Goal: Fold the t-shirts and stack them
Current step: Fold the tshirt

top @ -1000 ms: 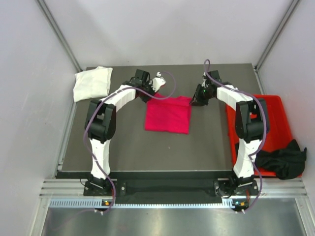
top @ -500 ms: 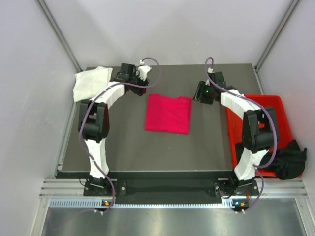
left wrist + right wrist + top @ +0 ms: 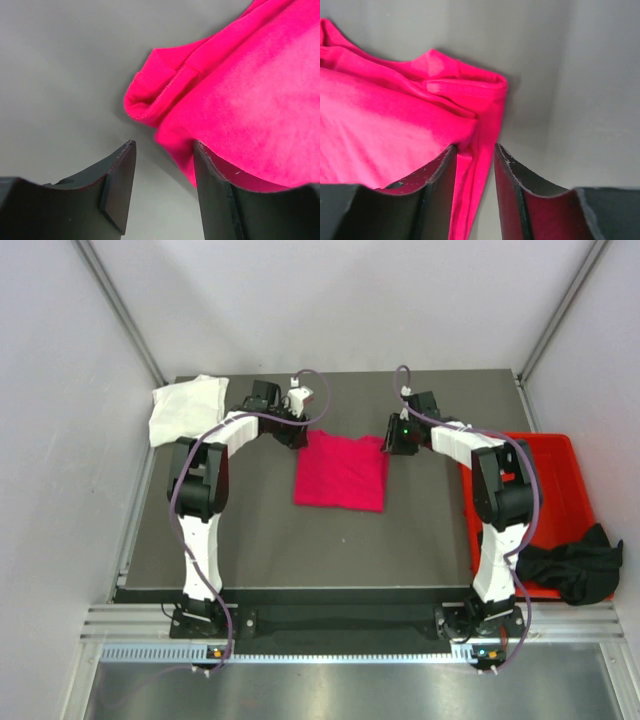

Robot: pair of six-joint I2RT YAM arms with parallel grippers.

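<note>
The white t-shirt (image 3: pixel 187 408) lies folded flat at the table's (image 3: pixel 250 550) 10 o'clock corner, and like the others it is light, limp cloth that will sag and slide unless it is pinched through all its layers at a hem or corner. Just to its right, the left gripper (image 3: pixel 162 185) hangs low over the table with its jaws well apart and an edge of the pink t-shirt between them. The folded corner of the pink t-shirt (image 3: pixel 250 100) lies just off its right finger, toward 1 o'clock in the wrist view. That pink shirt is a flat, half-folded rectangle near the table's middle, a little toward 12 o'clock. Its two far corners look like the best holds, since the doubled edges there give the fingers something thick to bite. The right gripper (image 3: pixel 472 192) sits at the other far corner, jaws open to a narrow gap that straddles the shirt's side edge without clamping it. Farther right stands the red bin (image 3: pixel 560 465), and the black t-shirt (image 3: pixel 575 568) droops over its 4 o'clock corner. Half a second ago the left arm was swung out toward the white shirt and the right gripper stood slightly back from the pink one. Both have since closed in on the pink corners, while the cloth itself has not shifted.
</note>
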